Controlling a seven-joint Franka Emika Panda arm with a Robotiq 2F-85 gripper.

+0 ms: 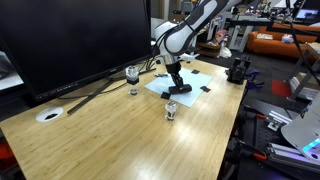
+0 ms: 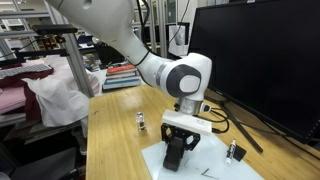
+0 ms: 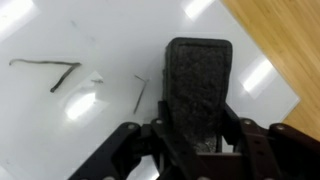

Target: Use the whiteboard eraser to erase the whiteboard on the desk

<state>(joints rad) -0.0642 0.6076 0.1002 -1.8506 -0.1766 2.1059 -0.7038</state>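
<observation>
My claw (image 3: pixel 197 135) is closed on the whiteboard eraser (image 3: pixel 198 85). Its dark felt block stands on end between my fingers, with the working face pointing sideways, not down at the sheet. In an exterior view the claw (image 2: pixel 180 150) hangs straight down and the eraser's lower end (image 2: pixel 176 158) sits at the whiteboard (image 2: pixel 215 165); whether it presses or just clears the surface I cannot tell.

The whiteboard (image 3: pixel 110 40) lies flat toward a far corner of the bench (image 1: pixel 130 140), and I am over the side of it nearest the bare wood (image 3: pixel 285 40). Beside the eraser there are dark marker strokes: a bent one like a 7 (image 3: pixel 55 72) and a short slash (image 3: pixel 140 92). They are scribbles, not words, and I can read no brand on the eraser.

Two small glass items (image 1: pixel 132 75) (image 1: pixel 171 110) stand just off the sheet — close enough, I judge, that a wide sweep could clip them. Behind stands a large dark monitor (image 1: pixel 70 35).
</observation>
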